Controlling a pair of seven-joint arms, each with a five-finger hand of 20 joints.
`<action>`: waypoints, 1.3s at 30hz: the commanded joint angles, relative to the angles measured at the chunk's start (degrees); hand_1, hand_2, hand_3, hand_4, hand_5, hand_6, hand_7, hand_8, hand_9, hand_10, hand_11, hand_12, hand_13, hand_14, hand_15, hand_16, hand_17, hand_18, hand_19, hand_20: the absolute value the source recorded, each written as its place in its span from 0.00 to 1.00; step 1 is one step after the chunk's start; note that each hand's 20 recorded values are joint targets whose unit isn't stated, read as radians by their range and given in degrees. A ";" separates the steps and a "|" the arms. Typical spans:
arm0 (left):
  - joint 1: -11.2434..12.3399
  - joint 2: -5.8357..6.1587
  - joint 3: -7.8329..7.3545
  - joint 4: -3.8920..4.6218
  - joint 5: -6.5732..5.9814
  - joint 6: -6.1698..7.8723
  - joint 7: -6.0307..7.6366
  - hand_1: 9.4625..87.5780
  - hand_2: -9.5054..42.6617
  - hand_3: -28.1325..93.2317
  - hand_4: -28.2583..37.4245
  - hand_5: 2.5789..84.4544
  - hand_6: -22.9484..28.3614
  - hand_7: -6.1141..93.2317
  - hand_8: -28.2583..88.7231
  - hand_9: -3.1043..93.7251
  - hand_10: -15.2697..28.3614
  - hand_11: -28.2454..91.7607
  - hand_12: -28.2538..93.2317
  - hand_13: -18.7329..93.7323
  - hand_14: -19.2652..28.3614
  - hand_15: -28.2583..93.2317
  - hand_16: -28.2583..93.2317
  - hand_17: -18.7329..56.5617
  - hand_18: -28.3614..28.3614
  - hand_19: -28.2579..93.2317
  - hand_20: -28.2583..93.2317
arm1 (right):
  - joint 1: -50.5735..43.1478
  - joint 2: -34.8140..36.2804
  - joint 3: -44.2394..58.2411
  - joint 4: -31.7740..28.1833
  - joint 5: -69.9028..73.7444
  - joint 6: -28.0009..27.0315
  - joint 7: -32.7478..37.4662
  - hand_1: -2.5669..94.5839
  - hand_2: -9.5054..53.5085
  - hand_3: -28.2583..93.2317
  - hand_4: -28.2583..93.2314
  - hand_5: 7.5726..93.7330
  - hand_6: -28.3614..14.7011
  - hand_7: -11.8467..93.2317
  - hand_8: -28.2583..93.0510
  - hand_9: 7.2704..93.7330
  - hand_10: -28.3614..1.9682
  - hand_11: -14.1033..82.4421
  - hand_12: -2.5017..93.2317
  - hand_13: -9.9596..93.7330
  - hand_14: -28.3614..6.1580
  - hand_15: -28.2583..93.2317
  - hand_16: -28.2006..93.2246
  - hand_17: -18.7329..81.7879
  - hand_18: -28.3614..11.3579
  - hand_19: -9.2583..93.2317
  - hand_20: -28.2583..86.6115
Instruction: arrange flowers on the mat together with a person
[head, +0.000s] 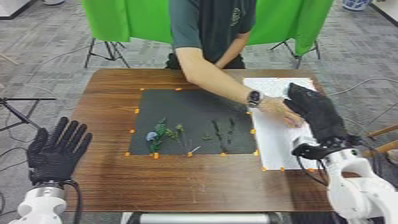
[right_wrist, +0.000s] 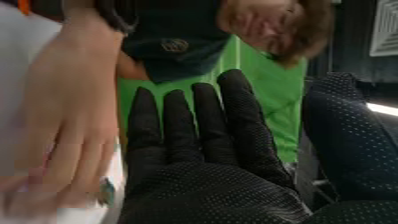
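Note:
The left hand (head: 59, 152) lies at the table's left side, fingers straight and spread. Over the white sheet (head: 274, 130) at the right is the right hand (head: 318, 115); in the right wrist view the right hand (right_wrist: 209, 185) has straight fingers and holds nothing. A person's hand (head: 281, 111) reaches down onto the white sheet beside it, and the person's hand (right_wrist: 67, 110) also shows close to the glove, with something small and blue at its fingers. On the dark mat (head: 182, 107) lie a blue flower with green leaves (head: 155, 136), thin green stems (head: 181, 134) and darker sprigs (head: 223, 134).
Orange tape pieces mark the edges of the mat and sheet on the brown table (head: 178, 187). The person's forearm (head: 213, 77) crosses the mat's upper right corner. A green cloth (head: 298, 25) hangs on stands beyond the table.

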 joint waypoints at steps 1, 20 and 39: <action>0.96 -0.62 0.01 -0.23 -0.25 0.17 -0.08 0.24 0.43 0.83 0.00 0.51 0.58 0.14 0.16 0.46 0.63 0.35 0.28 0.44 0.69 0.45 0.17 0.19 0.71 0.49 0.30 | -1.02 -1.70 4.22 -0.78 -0.31 -4.59 0.14 0.27 0.33 0.86 0.03 0.43 0.52 0.21 0.14 0.35 0.53 0.18 0.10 0.36 0.57 0.31 0.23 0.37 0.49 0.21 0.36; 1.45 -0.94 -0.18 -0.16 -0.20 0.54 -0.11 0.24 0.43 0.83 0.00 0.51 0.58 0.14 0.16 0.46 0.64 0.35 0.28 0.44 0.68 0.45 0.17 0.19 0.71 0.49 0.30 | -1.08 -2.88 4.31 -0.69 -6.65 -6.58 2.18 0.30 0.26 0.87 0.03 0.44 0.53 0.22 0.14 0.35 0.53 0.19 0.10 0.36 0.57 0.32 0.23 0.37 0.49 0.22 0.36; 1.06 -0.92 -0.51 0.02 -0.16 0.70 -0.20 0.24 0.43 0.83 0.00 0.51 0.58 0.14 0.16 0.46 0.64 0.35 0.28 0.44 0.69 0.45 0.17 0.19 0.71 0.49 0.30 | 1.80 2.36 0.73 -0.49 -49.04 3.39 13.53 0.35 0.15 0.87 0.04 0.38 0.56 0.24 0.13 0.30 0.55 0.18 0.11 0.31 0.48 0.29 0.25 0.34 0.43 0.26 0.36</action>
